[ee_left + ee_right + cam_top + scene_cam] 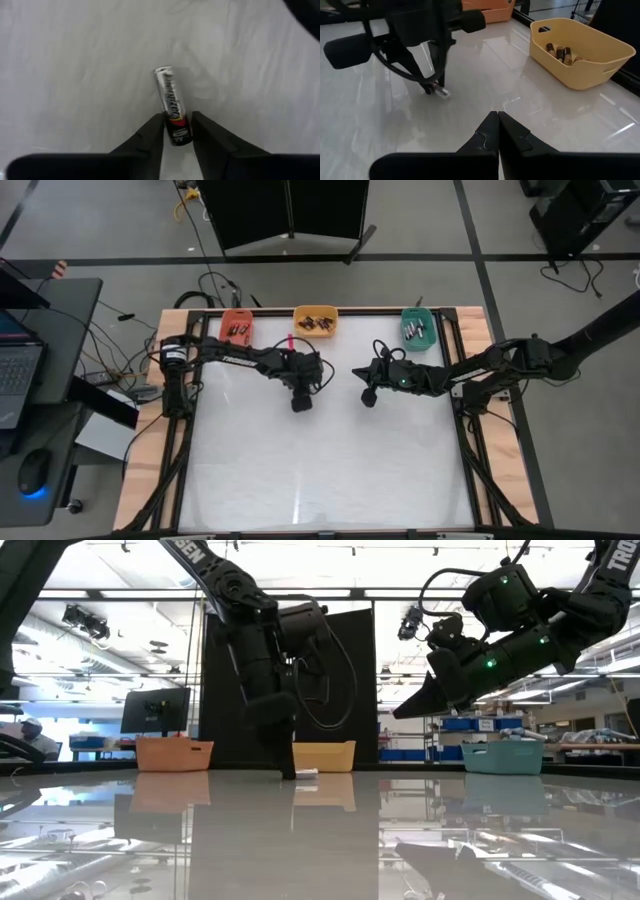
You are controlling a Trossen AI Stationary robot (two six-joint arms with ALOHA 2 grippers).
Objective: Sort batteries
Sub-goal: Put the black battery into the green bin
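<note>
Left pincer [177, 131] of mine pinches the dark, red-banded end of a small silver-and-black cylindrical battery [172, 105] lying on the glossy white desk top [330, 470], toward the far edge near the middle. My right pincer [498, 131], fingers pressed together on nothing, hangs above the desk nearby. Smooth plastic tubs line the far edge: orange [237, 326], yellow [315, 321], teal [419, 326], each holding more batteries.

Three small plastic bins [316, 321] in a row along the table's [330, 470] far edge, batteries [318, 322] inside, one battery [173, 107] on the table before the middle bin.
</note>
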